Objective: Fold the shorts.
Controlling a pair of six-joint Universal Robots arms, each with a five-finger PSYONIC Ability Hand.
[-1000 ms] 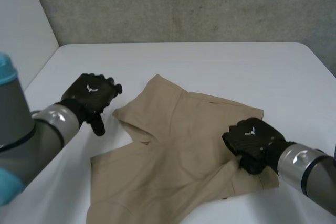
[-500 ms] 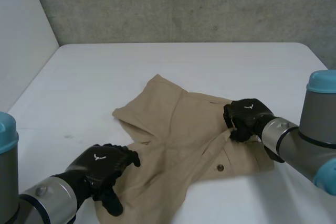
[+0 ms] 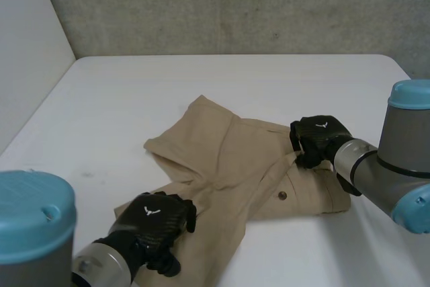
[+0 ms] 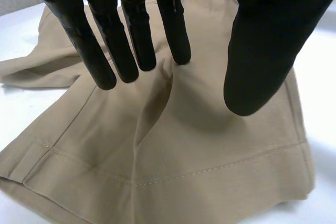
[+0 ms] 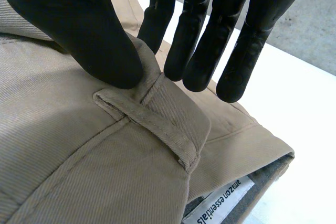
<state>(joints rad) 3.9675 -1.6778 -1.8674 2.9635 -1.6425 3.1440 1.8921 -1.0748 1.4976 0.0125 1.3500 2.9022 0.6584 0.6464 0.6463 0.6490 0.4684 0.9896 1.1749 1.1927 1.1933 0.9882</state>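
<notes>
Tan shorts [image 3: 228,159] lie rumpled in the middle of the white table [image 3: 201,78]. My left hand [image 3: 153,222] rests over the near leg of the shorts [image 4: 199,150], close to its hem, with fingers [image 4: 131,40] straight and the thumb spread apart from them, no cloth between. My right hand [image 3: 317,136] is at the shorts' right edge. There its thumb [image 5: 79,30] and fingers pinch the waistband [image 5: 157,85] just beside a belt loop [image 5: 152,124], holding it lifted off the layer below.
A button [image 3: 281,196] shows on the folded right part, and a white label [image 5: 220,200] sits inside the waistband. A grey wall [image 3: 235,5] stands behind the table, a white panel [image 3: 27,31] at its left. Bare table surrounds the shorts.
My left hand came from the table's left side down onto the near leg. My right hand carried the waistband away from the near edge, drawing the right part narrower.
</notes>
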